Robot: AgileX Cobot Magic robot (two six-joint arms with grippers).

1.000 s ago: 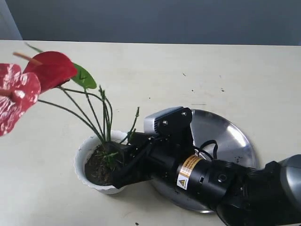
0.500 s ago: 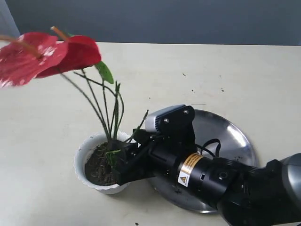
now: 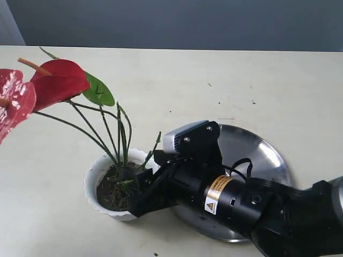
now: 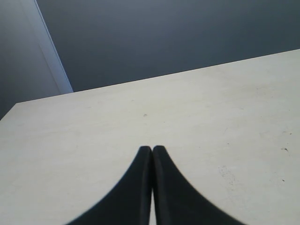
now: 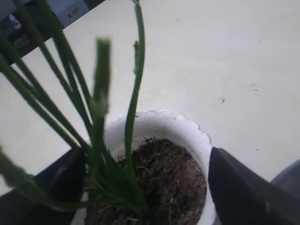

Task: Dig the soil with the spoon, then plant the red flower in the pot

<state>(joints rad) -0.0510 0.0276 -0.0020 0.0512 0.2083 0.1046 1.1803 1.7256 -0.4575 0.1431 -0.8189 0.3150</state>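
The small white pot [image 3: 92, 179] with a scalloped rim [image 5: 187, 129] holds dark fibrous soil [image 3: 109, 193] [image 5: 176, 180]. The red flower [image 3: 56, 81] stands in the soil, its thin green stems [image 3: 110, 140] [image 5: 133, 108] leaning left, with a green leaf [image 3: 97, 91]. A second red bloom [image 3: 13, 104] shows at the left edge. My right gripper [image 3: 136, 188] [image 5: 145, 154] is open, both fingers over the soil in the pot, and the stem bases rise between them. My left gripper [image 4: 152, 149] is shut on nothing over bare table. The spoon is out of view.
A large round steel plate [image 3: 262, 158] lies right of the pot, partly under my right arm [image 3: 241, 203]. The cream table [image 3: 214, 75] runs back to a dark wall. Small dark specks [image 3: 236, 101] dot the table behind the plate.
The flower stood more upright half a second ago and has tipped back to the left. My right gripper stays at the pot, its fingers now spread apart.
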